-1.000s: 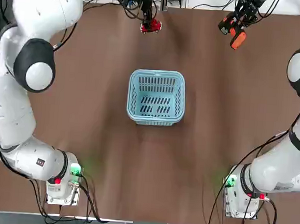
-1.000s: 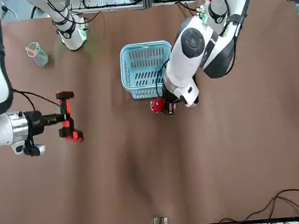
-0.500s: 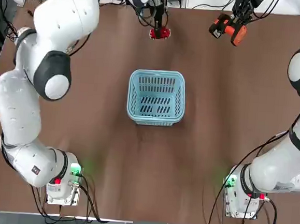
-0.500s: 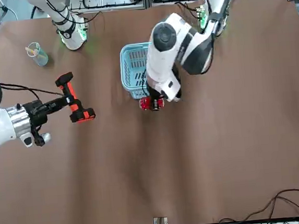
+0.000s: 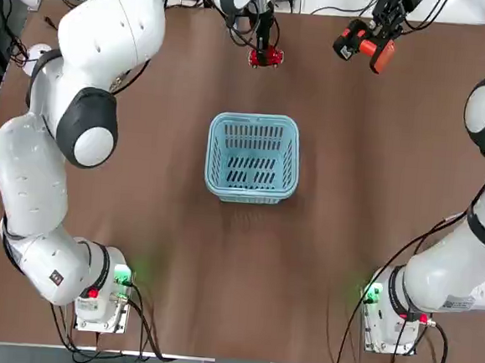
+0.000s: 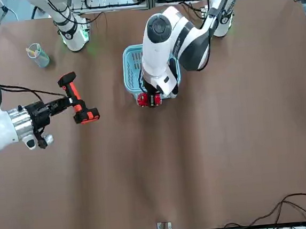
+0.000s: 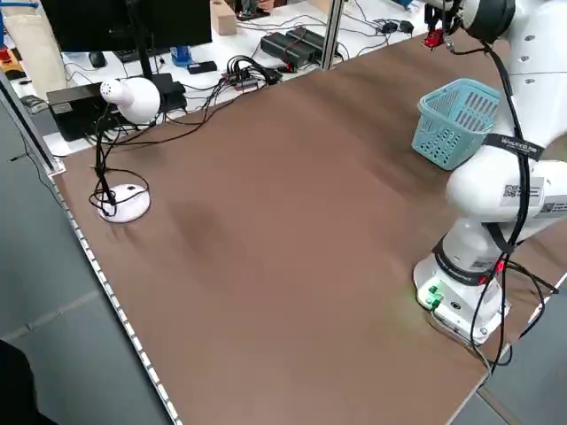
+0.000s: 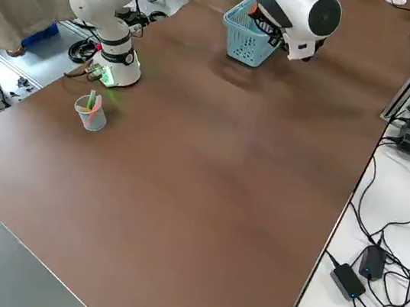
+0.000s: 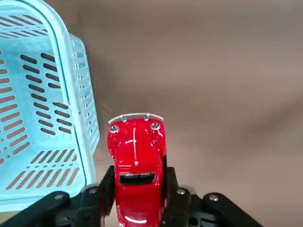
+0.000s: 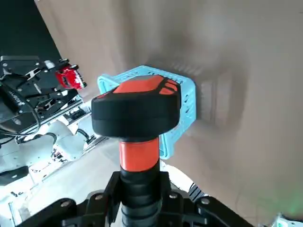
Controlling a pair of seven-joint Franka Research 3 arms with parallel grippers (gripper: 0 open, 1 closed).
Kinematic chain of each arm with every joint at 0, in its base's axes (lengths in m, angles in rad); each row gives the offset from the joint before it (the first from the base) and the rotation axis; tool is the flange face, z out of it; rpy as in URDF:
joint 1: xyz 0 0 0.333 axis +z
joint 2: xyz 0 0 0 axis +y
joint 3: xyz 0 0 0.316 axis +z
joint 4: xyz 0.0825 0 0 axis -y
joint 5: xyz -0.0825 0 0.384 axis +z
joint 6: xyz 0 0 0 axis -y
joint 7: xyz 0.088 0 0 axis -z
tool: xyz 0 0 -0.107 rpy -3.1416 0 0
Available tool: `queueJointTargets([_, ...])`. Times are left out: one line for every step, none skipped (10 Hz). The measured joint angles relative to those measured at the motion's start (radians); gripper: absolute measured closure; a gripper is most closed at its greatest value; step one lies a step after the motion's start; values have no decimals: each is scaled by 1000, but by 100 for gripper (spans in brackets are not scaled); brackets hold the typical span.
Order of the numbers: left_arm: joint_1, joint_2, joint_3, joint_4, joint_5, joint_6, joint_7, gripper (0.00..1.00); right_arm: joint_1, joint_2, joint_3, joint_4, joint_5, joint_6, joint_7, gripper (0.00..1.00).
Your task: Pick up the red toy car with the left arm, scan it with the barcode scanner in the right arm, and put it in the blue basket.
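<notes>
The red toy car [image 5: 266,56] [image 6: 146,99] [image 9: 136,161] hangs in the air beyond the far side of the blue basket [image 5: 253,158] [image 6: 134,73] [image 9: 42,118], with my left gripper [image 5: 262,50] [image 9: 137,189] shut on it. The orange and black barcode scanner [image 5: 364,44] [image 6: 76,99] [image 10: 137,118] is held by my right gripper [image 5: 386,16] [image 6: 48,109] [image 10: 139,198], raised over the far right part of the table. Its black head points toward the car [image 10: 68,77], which shows small in the right wrist view.
A clear cup [image 6: 37,54] [image 8: 91,112] with sticks in it stands near the right arm's base. A white desk lamp [image 7: 124,133] stands at the table's left edge. Cables and equipment lie beyond the far edge.
My left gripper has carried the car to the right, along the far side of the basket. The scanner has swung left toward the car and turned its head that way.
</notes>
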Motion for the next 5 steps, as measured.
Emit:
queueJointTargets([0,0,-1,0,0,0,0,56,21,0,1,-6,38,1,1,63])
queueJointTargets([-1,0,-2,0,0,0,0,56,43,2,1,-14,72,3,1,63])
queueJointTargets([-1,0,-5,0,0,0,0,56,62,3,2,-22,100,12,1,63])
queueJointTargets([-2,0,-6,1,0,0,0,56,76,4,2,-31,128,24,1,63])
queueJointTargets([-2,0,-6,1,0,1,0,56,85,5,2,-40,158,26,1,63])
